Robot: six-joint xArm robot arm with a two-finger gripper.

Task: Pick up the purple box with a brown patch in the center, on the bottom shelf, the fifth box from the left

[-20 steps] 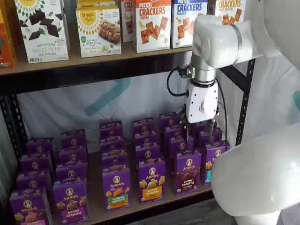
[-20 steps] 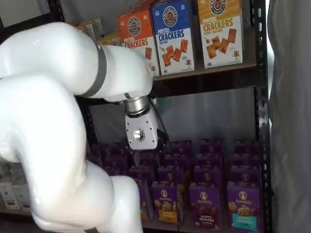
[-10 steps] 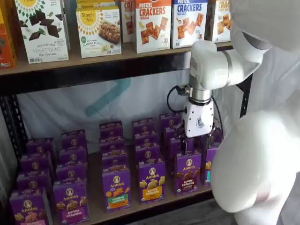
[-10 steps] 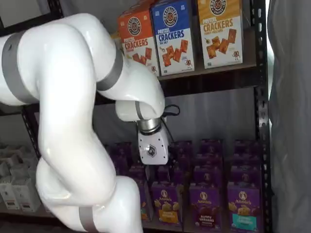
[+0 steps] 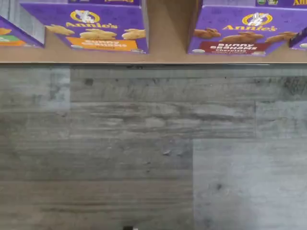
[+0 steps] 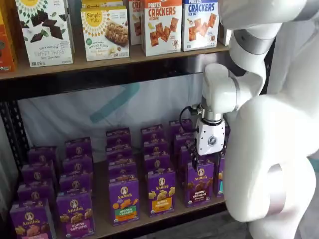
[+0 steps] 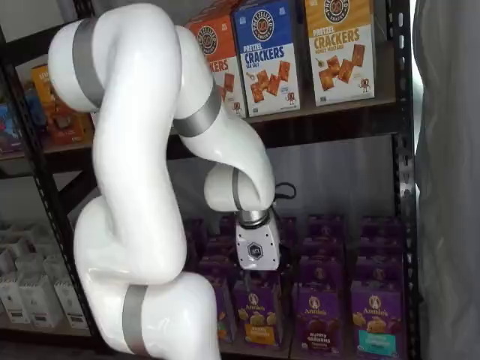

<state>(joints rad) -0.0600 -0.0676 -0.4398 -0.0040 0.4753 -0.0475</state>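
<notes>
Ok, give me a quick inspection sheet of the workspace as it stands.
Surface: light wooden bottom shelf, filled with rows of purple cartons.
Job's thing: small purple carton with brown crackers, upright in the front row.
Clutter: orange-banded purple carton beside it, a gap between.
Hand: white-bodied hand with black fingers just above the carton; open.
Cables: black cable looping at the wrist.
Surroundings: grey plank floor; cracker boxes on the upper shelf.
</notes>
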